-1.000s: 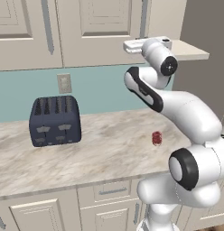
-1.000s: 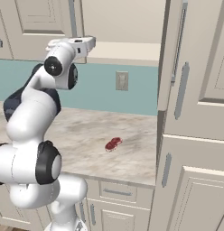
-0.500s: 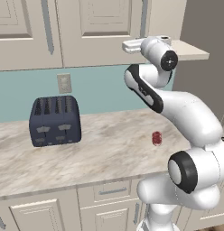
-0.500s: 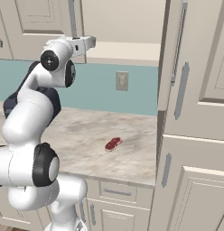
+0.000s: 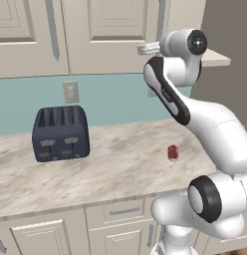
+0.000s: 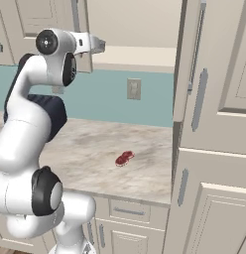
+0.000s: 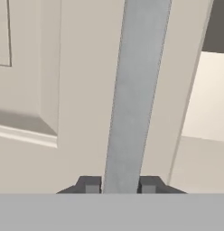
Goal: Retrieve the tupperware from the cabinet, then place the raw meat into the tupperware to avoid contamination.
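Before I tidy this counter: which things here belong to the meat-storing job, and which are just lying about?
Job:
- cabinet, its handle between the gripper fingers
- raw meat

Lying about:
- toaster
- wall outlet
- drawers

Kitchen, beige cabinets (image 5: 103, 35), marble counter (image 5: 110, 169), toaster (image 5: 61, 133), wall outlet (image 5: 71, 91)

Two base cameras behind the arm, one on the hand.
Both base views share the table (image 5: 120, 164); the hand view sits close against a cabinet (image 7: 64, 90) handle (image 7: 134, 90).
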